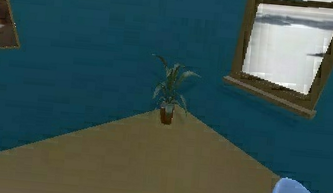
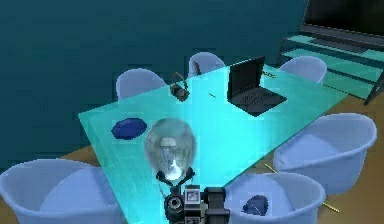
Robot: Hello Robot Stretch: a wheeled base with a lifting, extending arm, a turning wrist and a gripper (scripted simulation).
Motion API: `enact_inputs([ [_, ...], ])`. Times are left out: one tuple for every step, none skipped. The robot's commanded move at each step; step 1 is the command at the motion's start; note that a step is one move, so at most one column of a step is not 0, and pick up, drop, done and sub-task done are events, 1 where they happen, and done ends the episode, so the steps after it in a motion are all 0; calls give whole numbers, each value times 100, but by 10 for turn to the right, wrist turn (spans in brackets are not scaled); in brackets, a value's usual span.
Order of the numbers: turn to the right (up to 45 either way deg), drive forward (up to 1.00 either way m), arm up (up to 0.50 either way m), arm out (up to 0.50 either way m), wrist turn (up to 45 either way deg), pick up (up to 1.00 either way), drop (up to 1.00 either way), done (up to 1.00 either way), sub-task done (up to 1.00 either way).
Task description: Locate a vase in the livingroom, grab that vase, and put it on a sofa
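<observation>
Glass, round and clear, the vase [image 2: 170, 148] is showing at the counter's [image 2: 215, 120] near edge, right at the gripper [image 2: 178, 186]. I cannot tell how the gripper's fingers are set, or whether it is holding anything. The step looks like the grab. It is calling for a slow, straight lift off the counter, well away from the chairs [image 2: 330, 145] beside the counter.

Teal walls [image 1: 88, 48], a cyan table [image 2: 215, 125], pale blue chairs [image 2: 330, 140], black laptop [image 2: 252, 88], seemingly clear vase [image 2: 168, 148].
</observation>
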Motion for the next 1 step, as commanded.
enact_inputs([
  [0,0,24,0,0,0,0,0,0],
])
